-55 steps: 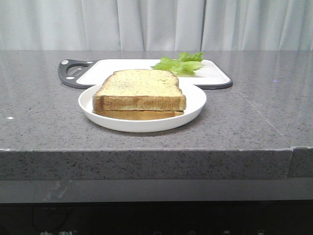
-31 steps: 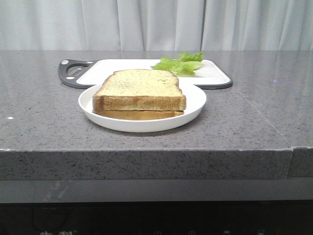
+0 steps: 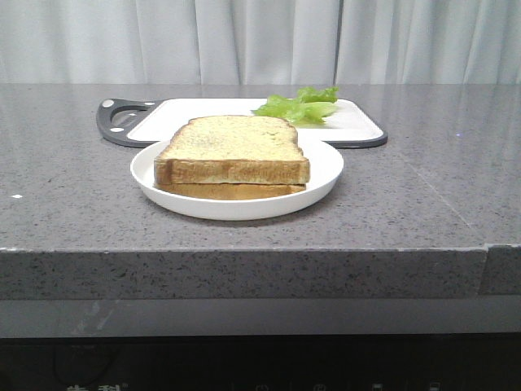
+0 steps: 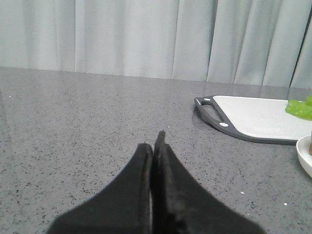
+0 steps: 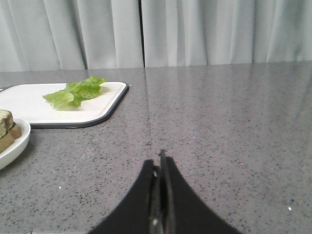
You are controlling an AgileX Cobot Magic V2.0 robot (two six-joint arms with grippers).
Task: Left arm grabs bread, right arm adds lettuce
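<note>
The thick bread slice (image 3: 232, 147) with a speckled tan face and brown crust lies on top of a thinner, paler slice (image 3: 228, 191) on a white plate (image 3: 326, 167) at the table's middle. A light-green lettuce leaf (image 3: 297, 106) lies on a white cutting board (image 3: 354, 122) behind the plate; it also shows in the right wrist view (image 5: 75, 91). My left gripper (image 4: 153, 144) is shut and empty above bare table, left of the board. My right gripper (image 5: 159, 163) is shut and empty over bare table, right of the plate. Neither gripper shows in the front view.
The board has a dark rim and a dark handle (image 3: 122, 120) at its left end. The plate's rim (image 5: 14, 141) and the two slices' corner (image 5: 7, 129) show in the right wrist view. A grey curtain (image 3: 260, 41) hangs behind the table. The table's front edge (image 3: 244, 252) is near.
</note>
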